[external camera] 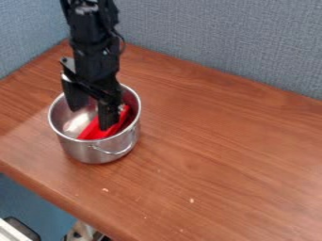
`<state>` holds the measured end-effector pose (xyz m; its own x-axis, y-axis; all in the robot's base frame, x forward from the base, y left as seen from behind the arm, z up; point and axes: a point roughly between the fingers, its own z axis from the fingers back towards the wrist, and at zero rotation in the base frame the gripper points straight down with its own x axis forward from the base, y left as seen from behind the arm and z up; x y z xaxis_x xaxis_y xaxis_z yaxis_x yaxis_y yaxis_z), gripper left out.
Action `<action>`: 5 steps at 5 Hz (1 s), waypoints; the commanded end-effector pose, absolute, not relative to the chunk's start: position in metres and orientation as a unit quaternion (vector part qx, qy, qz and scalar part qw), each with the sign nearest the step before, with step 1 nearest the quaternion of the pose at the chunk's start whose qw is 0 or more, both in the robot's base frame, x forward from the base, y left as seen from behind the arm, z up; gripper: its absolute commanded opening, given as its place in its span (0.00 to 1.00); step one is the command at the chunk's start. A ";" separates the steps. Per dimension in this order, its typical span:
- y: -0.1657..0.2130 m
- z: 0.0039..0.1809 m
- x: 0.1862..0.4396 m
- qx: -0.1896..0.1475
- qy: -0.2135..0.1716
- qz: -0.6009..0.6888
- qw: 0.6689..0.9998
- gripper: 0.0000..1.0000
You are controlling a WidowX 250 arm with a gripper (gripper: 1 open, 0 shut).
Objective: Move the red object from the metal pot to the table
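We see a bright red, elongated plastic block (100,131) lying inside a round, shiny stainless-steel pot (96,152), slanted from the pot's near left toward its right side, its middle and far parts partly hidden from us. We see the pot upright and open-topped, with straight sides, a rolled rim and a small loop handle, standing on a reddish-brown wood-grain tabletop (227,141) with a rounded edge, close to that edge

Reaching down near left edge of table (220,141) with black arm (92,33), pointing gripper (93,105) downward, spread wide open.
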<state>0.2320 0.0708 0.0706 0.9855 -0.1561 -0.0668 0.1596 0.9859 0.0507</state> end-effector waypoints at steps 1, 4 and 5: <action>0.071 0.065 0.235 0.039 0.025 -0.089 0.995 1.00; 0.074 0.044 0.240 0.040 0.032 -0.095 0.994 0.00; 0.074 0.043 0.240 0.040 0.032 -0.095 0.994 0.00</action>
<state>0.2389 0.0731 0.0409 0.9801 -0.1826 -0.0778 0.1877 0.9801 0.0644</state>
